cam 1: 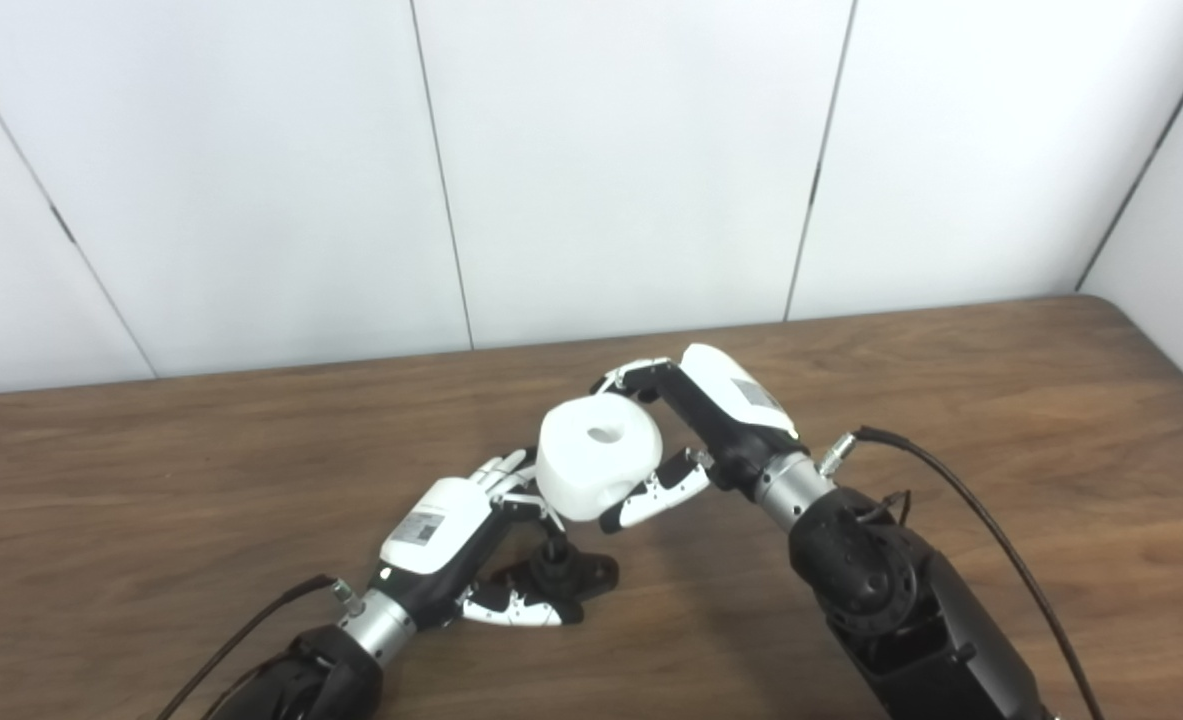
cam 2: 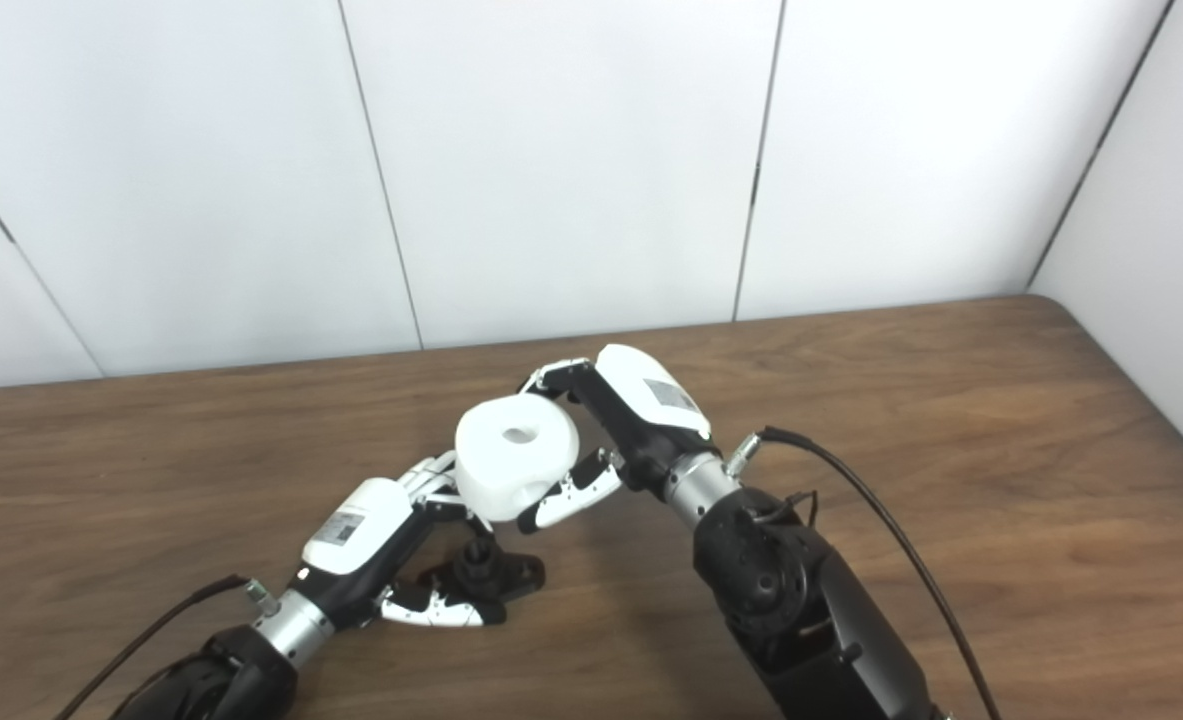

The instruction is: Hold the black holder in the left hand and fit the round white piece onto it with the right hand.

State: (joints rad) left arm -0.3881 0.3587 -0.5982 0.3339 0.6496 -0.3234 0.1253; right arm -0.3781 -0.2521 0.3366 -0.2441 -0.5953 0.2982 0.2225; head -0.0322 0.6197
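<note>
The wooden surface [cam 1: 951, 420] carries little besides the two arms, which meet near its middle so the parts can be brought together in plain sight of the head cameras. The right hand [cam 1: 696, 425] is closed around the white piece [cam 1: 599, 455], fingers over the far rim and thumb under the near side, which leaves the centre hole facing up and unobstructed. It holds the piece in the air, above and just behind the holder [cam 1: 566, 570], apparently to line the hole up over the holder's upright post. The left hand [cam 1: 461, 545] lies low on the surface with fingers and thumb curled about the holder, seemingly pinning its base so the post stands steady; the piece is not yet on it.
</note>
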